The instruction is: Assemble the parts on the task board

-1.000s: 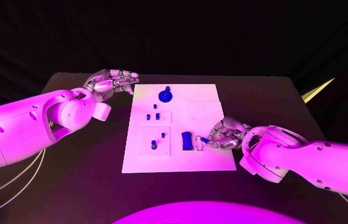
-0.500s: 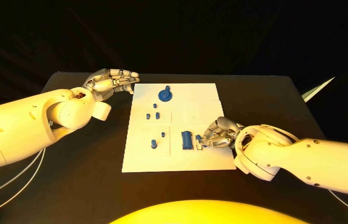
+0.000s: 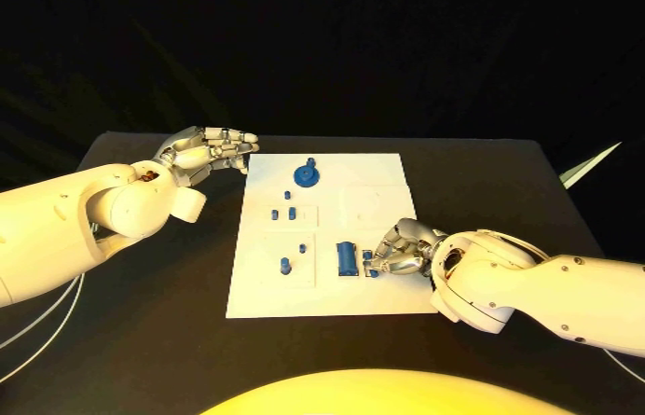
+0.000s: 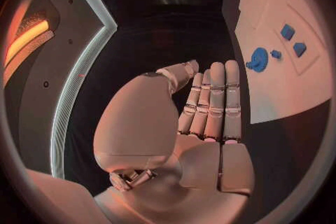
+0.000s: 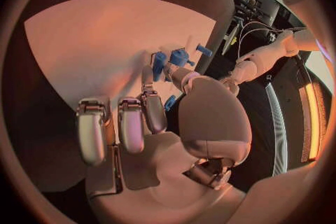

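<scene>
Black bench (image 3: 161, 294) carries the white board (image 3: 336, 294) at its middle. Left hand (image 3: 209, 149) hangs off the board's far left corner, fingers curled in together, holding nothing. Right hand (image 3: 407, 250) sits on the board's near right area, fingers bunched on a small blue piece (image 3: 367, 256) just beside the long blue block (image 3: 347, 259); looks like a pinch, contact partly hidden. Round blue knob (image 3: 308, 175) stands at the far end, small blue pegs (image 3: 282, 214) mid-left, one more peg (image 3: 285, 267) nearer. My read: parts are light, rigid plastic, smooth enough to twist or pop out of a loose pinch. Take the small ones across the flat sides, low near the board, light squeeze; knob by its rim.
</scene>
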Tool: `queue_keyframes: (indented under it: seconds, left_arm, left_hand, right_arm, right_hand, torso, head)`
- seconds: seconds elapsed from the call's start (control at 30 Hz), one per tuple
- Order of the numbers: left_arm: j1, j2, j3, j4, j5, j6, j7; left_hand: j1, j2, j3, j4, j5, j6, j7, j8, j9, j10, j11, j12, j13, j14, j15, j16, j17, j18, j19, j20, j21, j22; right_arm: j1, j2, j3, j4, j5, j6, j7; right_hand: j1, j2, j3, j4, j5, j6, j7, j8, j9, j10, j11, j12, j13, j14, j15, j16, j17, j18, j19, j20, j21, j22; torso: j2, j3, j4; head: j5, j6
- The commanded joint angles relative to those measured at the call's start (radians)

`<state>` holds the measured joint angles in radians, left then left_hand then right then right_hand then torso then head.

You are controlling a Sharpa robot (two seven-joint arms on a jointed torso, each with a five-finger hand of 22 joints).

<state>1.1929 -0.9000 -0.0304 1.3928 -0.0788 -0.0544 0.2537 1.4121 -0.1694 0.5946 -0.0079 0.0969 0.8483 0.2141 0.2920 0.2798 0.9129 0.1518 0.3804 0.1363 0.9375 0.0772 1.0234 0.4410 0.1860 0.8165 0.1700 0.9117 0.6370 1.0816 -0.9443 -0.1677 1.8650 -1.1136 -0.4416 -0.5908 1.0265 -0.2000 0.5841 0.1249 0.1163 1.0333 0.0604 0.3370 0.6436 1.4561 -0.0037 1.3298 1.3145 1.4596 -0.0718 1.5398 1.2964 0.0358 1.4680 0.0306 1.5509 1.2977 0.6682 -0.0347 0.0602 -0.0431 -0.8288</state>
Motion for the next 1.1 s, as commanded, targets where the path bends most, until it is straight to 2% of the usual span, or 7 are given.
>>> queue_keyframes:
  seconds: [0.03,0.3,0.47,0.63,0.77,0.9,1.1]
  left_arm:
    - [0.0,0.0,0.001,0.003,0.0,0.004,0.0]
    - [0.0,0.0,0.001,0.003,0.0,0.004,-0.001]
    - [0.0,0.0,0.001,0.002,-0.001,0.004,-0.002]
    - [0.0,0.001,0.001,0.0,-0.004,0.004,-0.003]
    - [0.0,0.001,0.001,-0.001,-0.005,0.005,-0.004]
    - [0.0,0.001,0.001,-0.002,-0.005,0.006,-0.005]
    - [0.0,0.0,0.001,-0.003,-0.005,0.006,-0.006]
  left_hand:
    - [-0.008,0.013,-0.008,0.012,0.019,-0.012,0.003,0.003,0.019,-0.016,0.004,0.012,-0.01,-0.007,0.002,-0.013,-0.008,-0.001,0.007,0.001,-0.009,-0.01]
    - [-0.008,0.013,-0.008,0.012,0.019,-0.012,0.003,0.003,0.019,-0.016,0.004,0.012,-0.01,-0.007,0.002,-0.013,-0.008,-0.001,0.007,0.001,-0.009,-0.01]
    - [-0.008,0.013,-0.008,0.012,0.019,-0.012,0.003,0.003,0.019,-0.016,0.004,0.012,-0.01,-0.007,0.002,-0.013,-0.008,-0.001,0.007,0.001,-0.009,-0.01]
    - [-0.009,0.012,-0.007,0.013,0.021,-0.013,0.004,0.003,0.019,-0.017,0.004,0.013,-0.011,-0.007,0.003,-0.014,-0.008,-0.002,0.006,0.001,-0.01,-0.01]
    - [-0.009,0.012,-0.007,0.013,0.021,-0.013,0.004,0.003,0.019,-0.017,0.004,0.013,-0.011,-0.007,0.003,-0.014,-0.008,-0.002,0.006,0.001,-0.01,-0.01]
    - [-0.009,0.012,-0.007,0.013,0.021,-0.013,0.004,0.003,0.019,-0.017,0.004,0.013,-0.011,-0.007,0.003,-0.014,-0.008,-0.002,0.006,0.001,-0.01,-0.01]
    - [-0.009,0.012,-0.007,0.013,0.021,-0.013,0.004,0.003,0.019,-0.017,0.004,0.013,-0.011,-0.007,0.003,-0.014,-0.008,-0.002,0.006,0.001,-0.01,-0.01]
  right_arm:
    - [-0.002,0.001,0.0,-0.001,-0.005,0.002,-0.001]
    - [-0.002,0.005,0.0,-0.003,-0.012,-0.011,0.005]
    - [-0.002,0.007,0.0,-0.002,-0.014,-0.019,0.018]
    - [-0.002,0.007,0.0,-0.002,-0.014,-0.017,0.03]
    - [-0.002,0.006,0.0,-0.002,-0.014,-0.012,0.037]
    - [-0.002,0.001,0.0,-0.002,-0.016,-0.007,0.04]
    - [-0.002,-0.015,0.0,0.0,-0.021,0.01,0.049]
  right_hand:
    - [-0.023,0.0,0.002,0.024,0.019,0.02,-0.003,0.022,0.002,0.034,-0.013,-0.003,0.14,0.104,-0.008,0.012,0.238,-0.036,0.103,-0.003,0.02,0.273]
    - [-0.036,0.005,0.002,0.031,0.02,0.025,-0.005,0.026,0.003,0.035,-0.015,-0.001,0.141,0.104,-0.009,0.012,0.238,-0.036,0.103,-0.004,0.02,0.273]
    - [-0.071,-0.009,-0.016,0.051,0.019,0.024,-0.005,0.028,0.004,0.035,-0.015,-0.002,0.141,0.103,-0.01,0.011,0.238,-0.036,0.103,-0.006,0.02,0.273]
    - [-0.095,-0.022,-0.102,0.101,0.025,0.024,-0.008,0.032,0.004,0.036,-0.018,-0.001,0.142,0.104,-0.012,0.012,0.239,-0.036,0.103,-0.007,0.02,0.273]
    - [-0.09,-0.029,-0.217,0.15,0.015,0.023,-0.009,0.038,0.007,0.036,-0.018,-0.003,0.143,0.104,-0.013,0.011,0.239,-0.036,0.103,-0.009,0.02,0.273]
    - [-0.063,-0.023,-0.228,0.143,0.016,0.021,-0.01,0.039,0.009,0.036,-0.019,-0.003,0.143,0.104,-0.013,0.011,0.239,-0.036,0.103,-0.009,0.02,0.273]
    - [0.051,-0.005,-0.225,0.097,0.021,0.015,-0.008,0.038,0.008,0.036,-0.018,-0.003,0.144,0.104,-0.013,0.012,0.24,-0.036,0.103,-0.009,0.02,0.273]
  torso:
    - [-0.001,-0.0002,0.0005]
    - [0.0,0.0004,0.0004]
    - [0.0,0.0001,0.0005]
    - [0.001,-0.0003,0.0004]
    - [0.0,-0.0003,-0.0002]
    - [0.0,0.0002,0.0003]
    - [-0.001,0.0006,0.0001]
  head:
    - [-0.001,0.0]
    - [-0.001,0.002]
    - [-0.001,0.001]
    - [0.0,-0.001]
    - [-0.001,-0.002]
    - [-0.001,-0.004]
    - [-0.001,-0.003]
